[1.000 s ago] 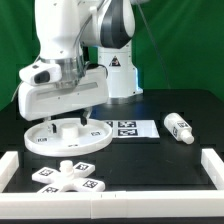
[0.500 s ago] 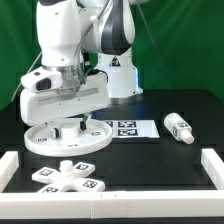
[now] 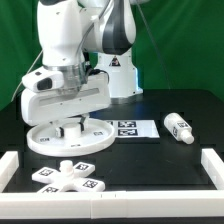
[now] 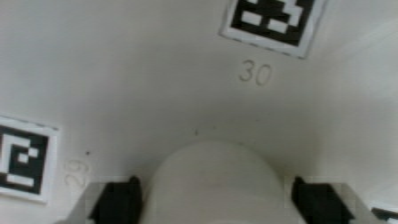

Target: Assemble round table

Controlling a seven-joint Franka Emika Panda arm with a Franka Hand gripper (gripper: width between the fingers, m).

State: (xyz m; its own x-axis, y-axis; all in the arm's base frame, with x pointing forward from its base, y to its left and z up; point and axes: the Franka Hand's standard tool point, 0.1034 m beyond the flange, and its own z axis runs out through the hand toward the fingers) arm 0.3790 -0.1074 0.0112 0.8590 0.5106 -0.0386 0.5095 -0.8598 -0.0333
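Note:
The round disc (image 3: 98, 136) lies flat on the black table at the exterior view's left. My gripper (image 3: 72, 128) is down on its middle. In the wrist view the disc's white face (image 4: 187, 95) carries tags and a "30" mark, and its rounded centre hub (image 4: 217, 165) sits in my gripper (image 4: 217, 202). The dark fingers (image 4: 119, 200) press against the hub's two sides, with no gap showing. The short cylindrical leg (image 3: 180, 127) lies on its side at the exterior view's right. The cross-shaped base (image 3: 68, 177) lies at the front left.
The marker board (image 3: 132, 128) lies just right of the disc in the exterior view. The white blocky border rail (image 3: 214, 166) runs along the front and both sides. The robot's base (image 3: 115, 70) stands behind the disc.
My hand has come down a little onto the disc's middle since a second ago. The disc has shifted slightly right; the leg and base have stayed put.

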